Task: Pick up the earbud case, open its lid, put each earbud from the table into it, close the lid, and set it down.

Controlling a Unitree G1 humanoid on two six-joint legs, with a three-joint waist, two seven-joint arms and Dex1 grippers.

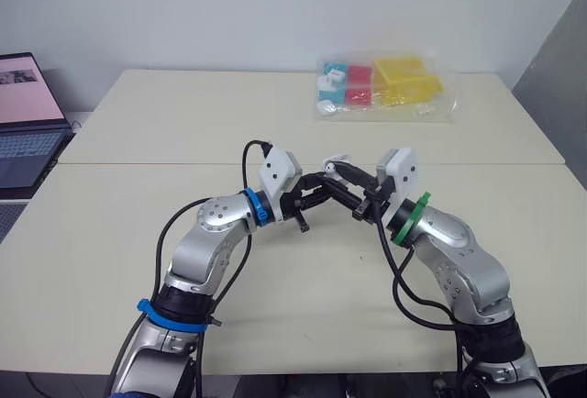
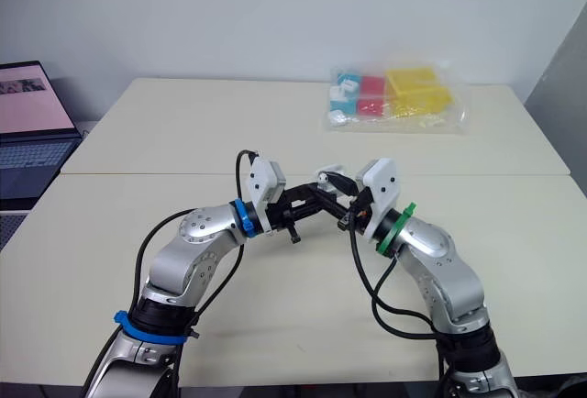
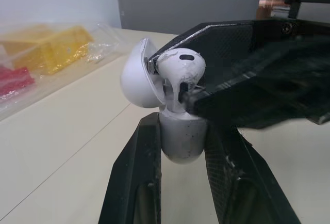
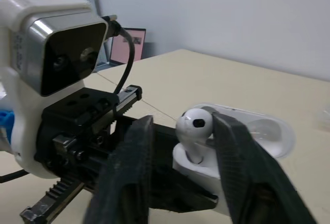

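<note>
Left tool (image 3: 183,127) clamps one open case (image 3: 180,144); right tool (image 4: 185,122) opens around one earbud (image 3: 180,69).

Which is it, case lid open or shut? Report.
Open: the lid is swung back from the earbud case, with an earbud standing in it.

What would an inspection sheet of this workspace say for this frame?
Surface: pale table, with a seam running across it.
Job's things: earbud case held off the table, lid open; earbud at its mouth, not seated.
Clutter: clear bag of coloured blocks at the far edge.
Grippers: left pincer shut on the earbud case; right pincer opening around the earbud.
Cables: black cables loop from both wrists along the arms.
Surroundings: open laptop to the left; white wall behind.
</note>
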